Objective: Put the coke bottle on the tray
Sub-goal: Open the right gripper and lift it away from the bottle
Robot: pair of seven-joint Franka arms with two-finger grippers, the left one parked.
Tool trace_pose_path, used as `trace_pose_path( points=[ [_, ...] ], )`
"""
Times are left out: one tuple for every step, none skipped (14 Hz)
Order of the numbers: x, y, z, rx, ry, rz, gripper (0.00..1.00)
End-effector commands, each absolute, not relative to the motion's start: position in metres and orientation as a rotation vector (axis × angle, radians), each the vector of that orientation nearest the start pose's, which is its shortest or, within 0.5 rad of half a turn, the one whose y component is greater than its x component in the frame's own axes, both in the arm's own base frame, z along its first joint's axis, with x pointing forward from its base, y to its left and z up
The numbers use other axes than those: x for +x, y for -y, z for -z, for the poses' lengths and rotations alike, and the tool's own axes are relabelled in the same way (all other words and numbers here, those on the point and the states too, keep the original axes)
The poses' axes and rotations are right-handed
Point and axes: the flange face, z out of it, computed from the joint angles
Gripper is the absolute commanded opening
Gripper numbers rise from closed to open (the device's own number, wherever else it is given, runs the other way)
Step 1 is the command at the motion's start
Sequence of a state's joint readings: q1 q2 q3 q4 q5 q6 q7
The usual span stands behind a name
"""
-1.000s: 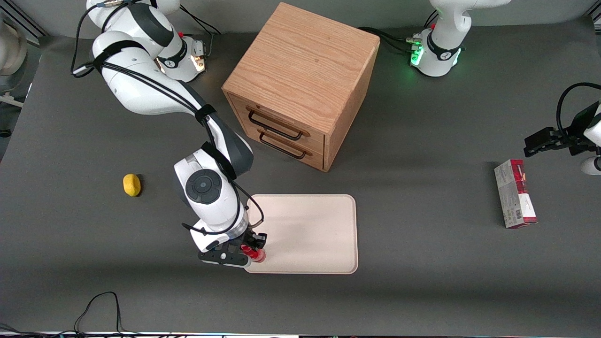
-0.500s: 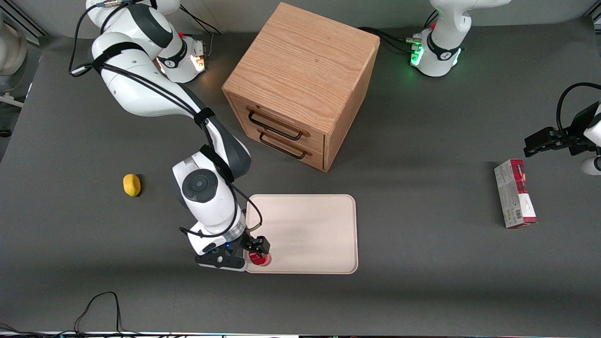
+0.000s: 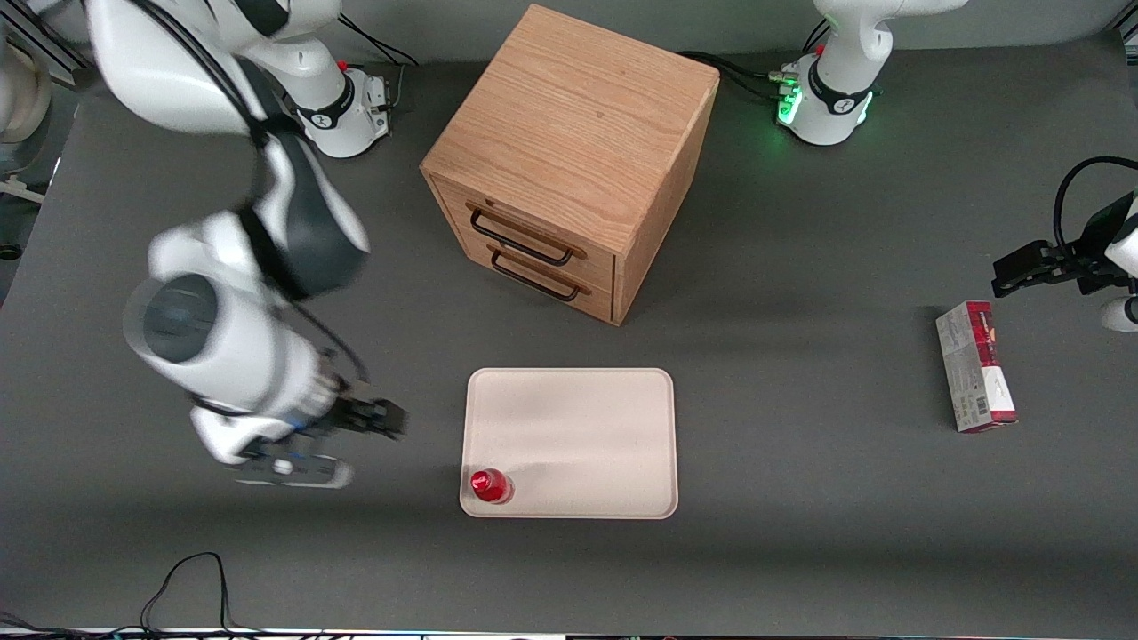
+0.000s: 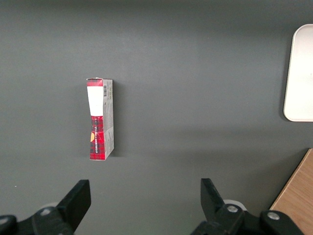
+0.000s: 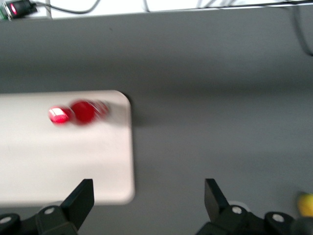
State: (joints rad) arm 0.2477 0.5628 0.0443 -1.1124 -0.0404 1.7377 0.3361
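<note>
The dark grey worktop [image 3: 800, 551] carries a wooden cabinet [image 3: 569, 160], a cream tray [image 3: 587, 427] in front of its drawers, and a red-and-grey carton [image 3: 974, 366] toward the parked arm's end. The tool [image 3: 342, 440], fingers spread, hangs above bare worktop beside the tray.

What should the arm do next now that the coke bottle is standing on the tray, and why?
Probably just keep the gripper clear and retreat to rest. The coke bottle stands upright on the tray, inside its rim at the corner nearest the front camera and the working arm. The gripper is open, holds nothing, and is off the tray over the table.
</note>
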Motion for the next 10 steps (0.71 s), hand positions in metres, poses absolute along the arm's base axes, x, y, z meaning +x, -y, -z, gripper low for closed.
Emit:
trace_pose_path(
  points=[
    [0.623, -0.127, -0.538, -3.133, -0.02, -0.016, 1.0],
    [0.604, -0.104, -0.555, -3.129, -0.066, -0.004, 1.0],
    [0.584, -0.083, -0.568, -3.118, -0.108, 0.005, 1.0],
    [0.566, -0.068, -0.579, -3.108, -0.137, 0.017, 1.0],
    [0.549, -0.054, -0.589, -3.097, -0.16, 0.026, 1.0],
    [0.537, -0.041, -0.597, -3.093, -0.186, 0.037, 1.0],
    [0.531, -0.032, -0.6, -3.089, -0.2, 0.032, 1.0],
    [0.529, -0.027, -0.603, -3.088, -0.2, 0.037, 1.0],
    [0.529, -0.02, -0.605, -3.085, -0.221, 0.035, 1.0],
    [0.53, -0.014, -0.605, -3.08, -0.24, 0.037, 1.0]
  ],
)
